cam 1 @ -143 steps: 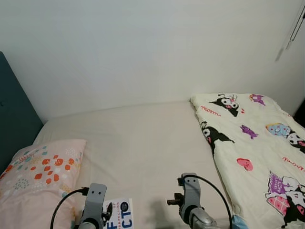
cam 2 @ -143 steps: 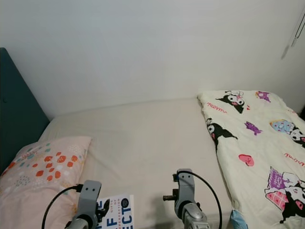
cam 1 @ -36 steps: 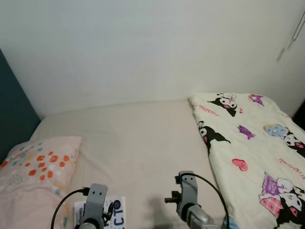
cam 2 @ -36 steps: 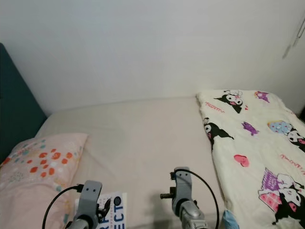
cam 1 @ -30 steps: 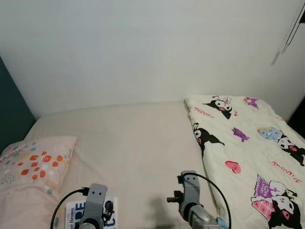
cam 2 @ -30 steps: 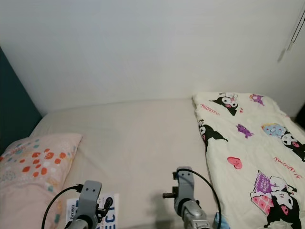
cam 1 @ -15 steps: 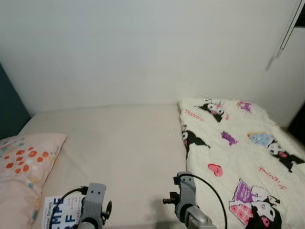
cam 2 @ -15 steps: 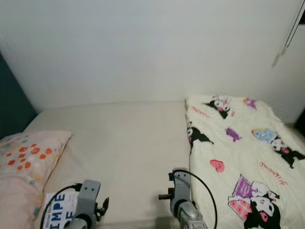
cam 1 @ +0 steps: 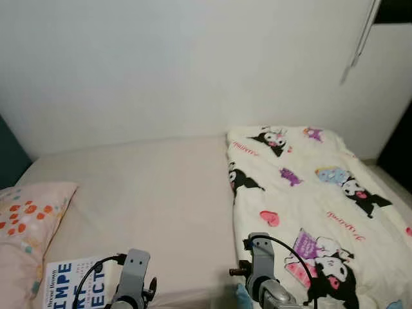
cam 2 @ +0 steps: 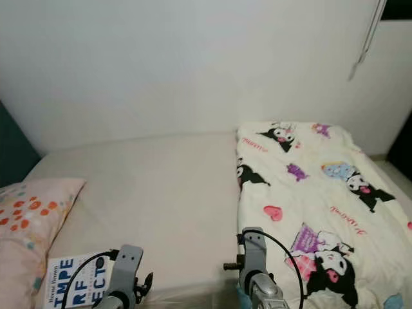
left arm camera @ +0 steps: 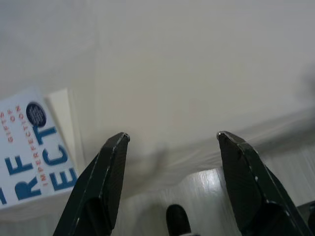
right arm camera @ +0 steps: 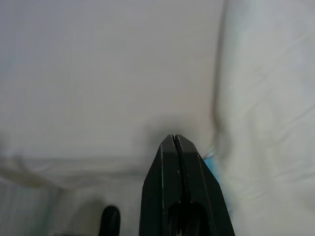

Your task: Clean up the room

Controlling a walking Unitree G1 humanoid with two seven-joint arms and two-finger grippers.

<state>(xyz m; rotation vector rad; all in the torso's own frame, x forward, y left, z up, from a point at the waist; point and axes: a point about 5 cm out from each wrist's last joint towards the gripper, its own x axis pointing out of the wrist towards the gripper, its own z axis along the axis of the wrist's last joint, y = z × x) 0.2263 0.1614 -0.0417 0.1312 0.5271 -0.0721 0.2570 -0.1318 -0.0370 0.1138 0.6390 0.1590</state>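
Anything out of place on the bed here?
A book lies loose at the bed's near edge, beside the pillow. The blanket covers just the right half. Nothing looks spilled or damaged.

Bare white wall [cam 1: 180, 64]; cream bed [cam 1: 148, 187]; teal headboard [cam 1: 8, 154].

A bed [cam 1: 148, 193] with a cream sheet stands against a white wall. A cartoon-print quilt [cam 1: 309, 206] covers its right side. A pink pillow [cam 1: 26, 215] with orange dots lies at the left, and a white book [cam 1: 74, 283] with blue lettering lies just beside it, near the front edge.
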